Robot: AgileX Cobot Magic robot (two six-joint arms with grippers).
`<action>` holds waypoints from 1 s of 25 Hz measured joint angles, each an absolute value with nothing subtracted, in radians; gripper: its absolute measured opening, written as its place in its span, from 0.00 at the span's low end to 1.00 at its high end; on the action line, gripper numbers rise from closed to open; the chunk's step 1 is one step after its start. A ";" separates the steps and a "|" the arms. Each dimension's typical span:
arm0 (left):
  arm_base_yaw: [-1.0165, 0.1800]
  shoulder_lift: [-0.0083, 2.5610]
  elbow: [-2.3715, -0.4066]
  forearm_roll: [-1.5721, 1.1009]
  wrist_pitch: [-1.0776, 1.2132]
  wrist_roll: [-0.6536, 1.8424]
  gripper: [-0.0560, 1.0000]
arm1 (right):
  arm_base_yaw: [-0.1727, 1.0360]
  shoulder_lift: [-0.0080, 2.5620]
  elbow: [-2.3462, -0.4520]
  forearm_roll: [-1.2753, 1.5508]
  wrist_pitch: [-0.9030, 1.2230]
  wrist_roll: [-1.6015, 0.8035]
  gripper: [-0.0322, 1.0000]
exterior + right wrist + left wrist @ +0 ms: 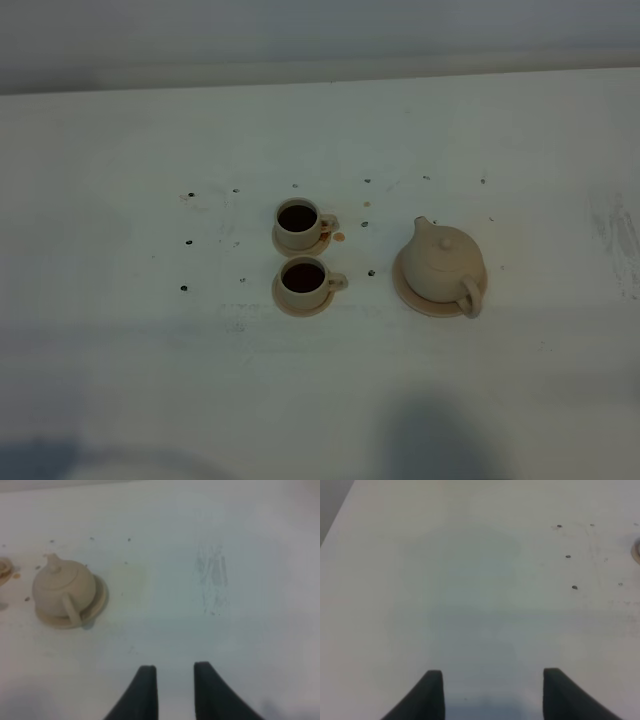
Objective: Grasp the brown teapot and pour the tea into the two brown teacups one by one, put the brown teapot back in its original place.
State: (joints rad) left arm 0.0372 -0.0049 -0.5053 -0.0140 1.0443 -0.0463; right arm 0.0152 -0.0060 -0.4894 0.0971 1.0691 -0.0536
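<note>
White tabletop (150,380) fills nearly the whole overhead view, scuffed in places and dotted with small dark specks (189,242), and a pale grey wall (320,40) runs along its far edge. Nearest the robot, the left gripper (492,692) hangs over bare table with its two dark fingers spread wide and nothing between them. The right gripper (175,690) likewise hovers over bare table, its dark fingers parted by a narrower gap and holding nothing; a grey smudge (212,580) marks the surface beyond it.

Farther out, the round pale tan clay teapot (443,260) sits upright on the flat round tan saucer (410,290) right of centre, lid on, its loop handle toward the robot and its short spout pointing away. It stands well apart from both grippers. To its left, the nearer small tan cylindrical teacup (304,281) rests on its own small saucer and holds dark liquid. Just behind it, the farther matching teacup (298,224) also sits on a saucer with dark liquid inside. Both cup handles point toward the teapot. A small orange-brown spot (339,237) lies on the table beside the farther cup.
</note>
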 joint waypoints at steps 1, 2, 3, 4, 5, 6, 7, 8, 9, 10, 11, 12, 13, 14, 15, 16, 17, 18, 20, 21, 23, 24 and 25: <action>0.037 -0.005 -0.505 -0.014 1.044 -0.046 0.48 | 0.015 -0.006 -0.489 0.097 1.069 -0.054 0.23; 0.037 -0.005 -0.505 -0.014 1.044 -0.046 0.48 | 0.015 -0.006 -0.489 0.097 1.069 -0.054 0.23; 0.037 -0.005 -0.505 -0.014 1.044 -0.046 0.48 | 0.015 -0.006 -0.489 0.097 1.069 -0.054 0.23; 0.037 -0.005 -0.505 -0.014 1.044 -0.046 0.48 | 0.015 -0.006 -0.489 0.097 1.069 -0.054 0.23; 0.037 -0.005 -0.505 -0.014 1.044 -0.046 0.48 | 0.015 -0.006 -0.489 0.097 1.069 -0.054 0.23; 0.037 -0.005 -0.505 -0.014 1.044 -0.046 0.48 | 0.015 -0.006 -0.489 0.097 1.069 -0.054 0.23; 0.037 -0.005 -0.505 -0.014 1.044 -0.046 0.48 | 0.015 -0.006 -0.489 0.097 1.069 -0.054 0.23; 0.037 -0.005 -0.505 -0.014 1.044 -0.046 0.48 | 0.015 -0.006 -0.489 0.097 1.069 -0.054 0.23; 0.037 -0.005 -0.505 -0.014 1.044 -0.046 0.48 | 0.015 -0.006 -0.489 0.097 1.069 -0.054 0.23; 0.037 -0.005 -0.505 -0.014 1.044 -0.046 0.48 | 0.015 -0.006 -0.489 0.097 1.069 -0.054 0.23; 0.037 -0.005 -0.505 -0.014 1.044 -0.046 0.48 | 0.015 -0.006 -0.489 0.097 1.069 -0.054 0.23; 0.037 -0.005 -0.505 -0.014 1.044 -0.046 0.48 | 0.015 -0.006 -0.489 0.097 1.069 -0.054 0.23; 0.037 -0.005 -0.505 -0.014 1.044 -0.046 0.48 | 0.015 -0.006 -0.489 0.097 1.069 -0.054 0.23; 0.037 -0.005 -0.505 -0.014 1.044 -0.046 0.48 | 0.015 -0.006 -0.489 0.097 1.069 -0.054 0.23; 0.037 -0.005 -0.505 -0.014 1.044 -0.046 0.48 | 0.015 -0.006 -0.489 0.097 1.069 -0.054 0.23; 0.037 -0.005 -0.505 -0.014 1.044 -0.046 0.48 | 0.015 -0.006 -0.489 0.097 1.069 -0.054 0.23; 0.037 -0.005 -0.505 -0.014 1.044 -0.046 0.48 | 0.015 -0.006 -0.489 0.097 1.069 -0.054 0.23; 0.037 -0.005 -0.505 -0.014 1.044 -0.046 0.48 | 0.015 -0.006 -0.489 0.097 1.069 -0.054 0.23; 0.037 -0.005 -0.505 -0.014 1.044 -0.046 0.48 | 0.015 -0.006 -0.489 0.097 1.069 -0.054 0.23; 0.037 -0.005 -0.505 -0.014 1.044 -0.046 0.48 | 0.015 -0.006 -0.489 0.097 1.069 -0.054 0.23; 0.037 -0.005 -0.505 -0.014 1.044 -0.046 0.48 | 0.015 -0.006 -0.489 0.097 1.069 -0.054 0.23; 0.037 -0.005 -0.505 -0.014 1.044 -0.046 0.48 | 0.015 -0.006 -0.489 0.097 1.069 -0.054 0.23; 0.037 -0.005 -0.505 -0.014 1.044 -0.046 0.48 | 0.015 -0.006 -0.489 0.097 1.069 -0.054 0.23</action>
